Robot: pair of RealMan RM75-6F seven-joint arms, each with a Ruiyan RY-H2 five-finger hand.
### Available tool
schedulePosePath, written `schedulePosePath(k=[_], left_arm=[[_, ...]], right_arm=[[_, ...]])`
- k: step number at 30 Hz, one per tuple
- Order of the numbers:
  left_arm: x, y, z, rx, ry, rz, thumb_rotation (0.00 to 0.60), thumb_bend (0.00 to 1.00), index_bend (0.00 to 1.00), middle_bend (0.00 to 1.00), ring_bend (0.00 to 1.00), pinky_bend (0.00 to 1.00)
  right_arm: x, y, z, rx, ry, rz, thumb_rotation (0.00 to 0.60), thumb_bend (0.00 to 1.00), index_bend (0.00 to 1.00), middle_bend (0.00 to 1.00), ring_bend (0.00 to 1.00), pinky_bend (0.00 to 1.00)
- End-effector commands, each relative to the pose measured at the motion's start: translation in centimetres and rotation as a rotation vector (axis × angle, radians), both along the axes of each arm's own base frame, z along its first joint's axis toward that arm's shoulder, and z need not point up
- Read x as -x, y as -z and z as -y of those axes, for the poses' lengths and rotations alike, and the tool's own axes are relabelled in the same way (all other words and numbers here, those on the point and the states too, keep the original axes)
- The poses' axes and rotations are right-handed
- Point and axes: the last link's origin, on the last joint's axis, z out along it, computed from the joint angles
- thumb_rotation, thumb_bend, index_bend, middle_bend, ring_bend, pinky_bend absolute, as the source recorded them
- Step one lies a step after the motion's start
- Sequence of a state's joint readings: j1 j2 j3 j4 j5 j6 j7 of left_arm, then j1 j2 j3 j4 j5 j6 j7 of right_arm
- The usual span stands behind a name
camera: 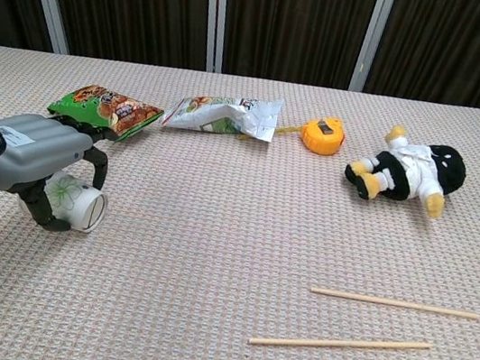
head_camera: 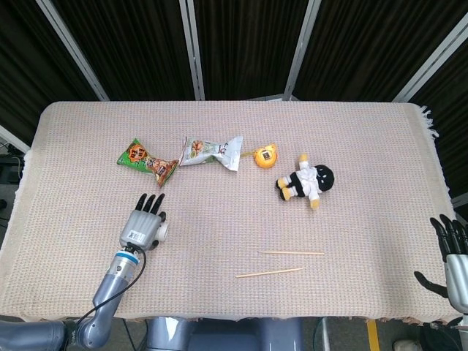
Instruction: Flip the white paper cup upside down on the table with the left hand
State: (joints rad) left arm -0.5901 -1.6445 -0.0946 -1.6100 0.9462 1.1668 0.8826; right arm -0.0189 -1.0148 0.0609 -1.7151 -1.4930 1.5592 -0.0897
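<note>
The white paper cup (camera: 75, 202) with a green print lies on its side at the table's near left, its mouth facing right. My left hand (camera: 36, 154) lies over it from the left, palm covering the cup's body. The fingers (camera: 96, 164) arch over its top and reach past it, while the thumb curls round its near side. In the head view only the cup's rim (head_camera: 166, 232) shows beside the left hand (head_camera: 145, 227), whose fingers stretch out straight and apart. My right hand (head_camera: 453, 257) hangs off the table's near right corner, fingers spread, holding nothing.
A green snack bag (head_camera: 146, 161) and a white snack bag (head_camera: 210, 151) lie behind the cup. An orange tape measure (head_camera: 265, 156) and a black-and-white plush doll (head_camera: 307, 180) sit mid-table. Two wooden sticks (head_camera: 281, 262) lie near the front edge.
</note>
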Motion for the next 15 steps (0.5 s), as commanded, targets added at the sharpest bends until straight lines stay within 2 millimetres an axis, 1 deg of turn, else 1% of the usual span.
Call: schedulePosePath(k=[1,4,7,10,15], left_arm=[[-0.1,0.2,-0.2,-0.012,-0.012,0.008,0.600,0.18,0.45,0.00,0.00,0.00],[-0.3,0.0,-0.1,-0.017,-0.024,0.069,0.600,0.19,0.45,0.00,0.00,0.00],[-0.8,-0.3,0.0,-0.014,-0.039,0.178,0.600,0.19,0.45,0.00,0.00,0.00],[-1.8,-0.6,0.4,-0.002,-0.080,0.393,0.600,0.19,0.45,0.00,0.00,0.00],[-2.2,-0.6,0.8,0.016,-0.084,0.571,0.600,0.19,0.45,0.00,0.00,0.00]], right_arm=[[0.0,0.0,0.0,0.001,0.001,0.001,0.600,0.06,0.00,0.00,0.00,0.00],[0.0,0.0,0.0,-0.001,0.001,0.001,0.600,0.06,0.00,0.00,0.00,0.00],[0.0,0.0,0.0,-0.002,0.000,-0.001,0.600,0.06,0.00,0.00,0.00,0.00],[0.0,0.2,0.0,-0.007,0.001,-0.003,0.600,0.06,0.00,0.00,0.00,0.00],[0.0,0.2,0.0,-0.008,0.001,-0.005,0.600,0.06,0.00,0.00,0.00,0.00]])
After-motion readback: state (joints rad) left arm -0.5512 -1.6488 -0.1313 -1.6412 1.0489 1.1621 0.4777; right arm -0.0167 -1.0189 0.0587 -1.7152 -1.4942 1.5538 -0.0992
